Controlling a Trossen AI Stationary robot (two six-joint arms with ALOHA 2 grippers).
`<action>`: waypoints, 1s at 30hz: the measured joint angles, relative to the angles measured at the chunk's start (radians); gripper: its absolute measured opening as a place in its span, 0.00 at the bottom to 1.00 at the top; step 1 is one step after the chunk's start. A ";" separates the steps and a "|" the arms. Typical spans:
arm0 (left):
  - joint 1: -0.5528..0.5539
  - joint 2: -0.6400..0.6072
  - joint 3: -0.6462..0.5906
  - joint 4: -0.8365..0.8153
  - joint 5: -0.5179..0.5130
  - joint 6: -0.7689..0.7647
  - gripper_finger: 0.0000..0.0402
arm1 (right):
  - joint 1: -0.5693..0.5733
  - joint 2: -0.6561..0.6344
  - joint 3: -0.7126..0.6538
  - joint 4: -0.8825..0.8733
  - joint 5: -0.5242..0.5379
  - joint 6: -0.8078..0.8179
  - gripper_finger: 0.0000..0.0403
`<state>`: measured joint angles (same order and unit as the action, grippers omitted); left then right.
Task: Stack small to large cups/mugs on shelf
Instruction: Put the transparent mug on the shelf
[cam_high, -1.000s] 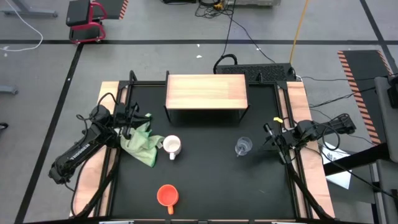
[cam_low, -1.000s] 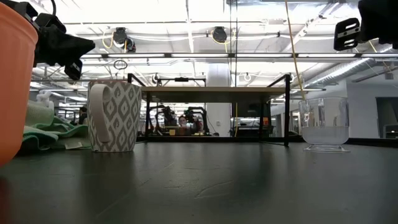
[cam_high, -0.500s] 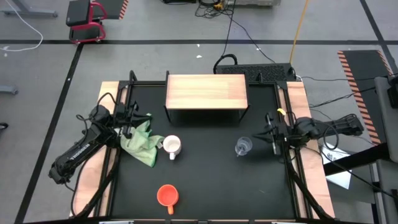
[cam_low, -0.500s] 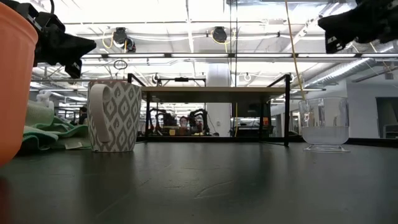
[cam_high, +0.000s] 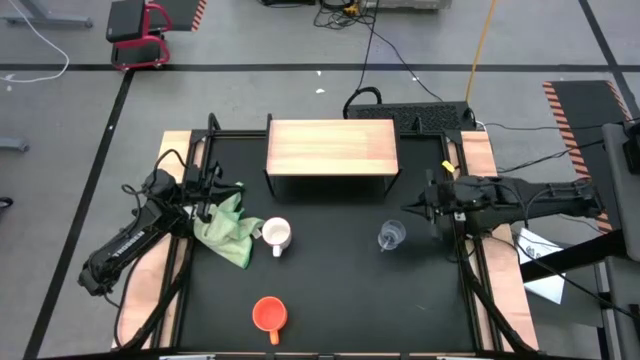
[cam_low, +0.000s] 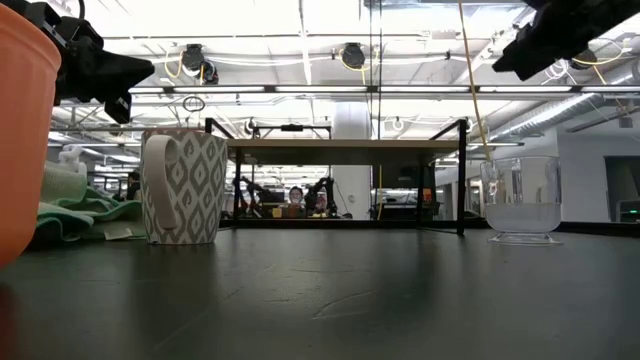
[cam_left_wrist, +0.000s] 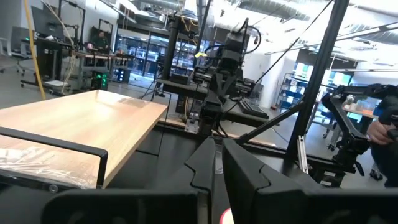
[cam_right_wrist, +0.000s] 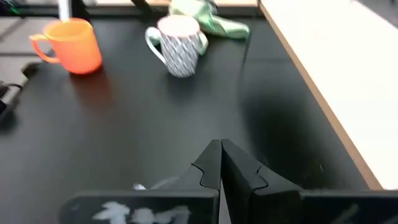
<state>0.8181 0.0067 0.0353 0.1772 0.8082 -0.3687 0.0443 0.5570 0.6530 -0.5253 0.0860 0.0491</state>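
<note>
Nothing is stacked yet, so this looks like the opening step: the right gripper (cam_high: 408, 207) hangs just beside the small clear glass cup (cam_high: 390, 236), at about 1 o'clock from it in the high view, apart from it. Its jaws are together, the 2 dark fingers meeting at their tips in the right wrist view. By my reading, the next move calls for the jaws to part, drop around the glass and close gently, since the thin clear wall will likely be slick and stiff.

The shelf (cam_high: 332, 146) sits at 12 o'clock on the black table (cam_high: 330, 290), its light wooden top bare, thin black metal legs under it. The glass stands at roughly 4 o'clock from the shelf, upright, with straight walls and a thick foot in the low view.

The white mug (cam_high: 277, 235) stands at about 7 o'clock from the shelf, upright, patterned in grey, with its handle towards the front edge and the crumpled green cloth (cam_high: 230, 228) just beside it. The orange mug (cam_high: 268, 314) sits well apart at 6 o'clock near the front edge, smooth and matte.

The left gripper (cam_high: 213, 189) waits at 9 o'clock beside the cloth, jaws together, holding nothing.
</note>
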 joint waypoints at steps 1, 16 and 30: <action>0.000 0.000 0.000 0.000 0.000 0.000 0.08 | -0.010 0.012 0.012 -0.021 0.000 0.007 0.00; 0.000 0.000 0.000 -0.001 0.001 -0.003 0.08 | -0.084 0.141 0.040 -0.155 -0.093 0.044 0.00; 0.000 0.000 0.000 -0.028 0.001 0.007 0.08 | -0.084 0.393 0.255 -0.314 -0.143 0.066 0.00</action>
<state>0.8181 0.0067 0.0353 0.1489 0.8093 -0.3614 -0.0399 0.9496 0.9082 -0.8390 -0.0566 0.1149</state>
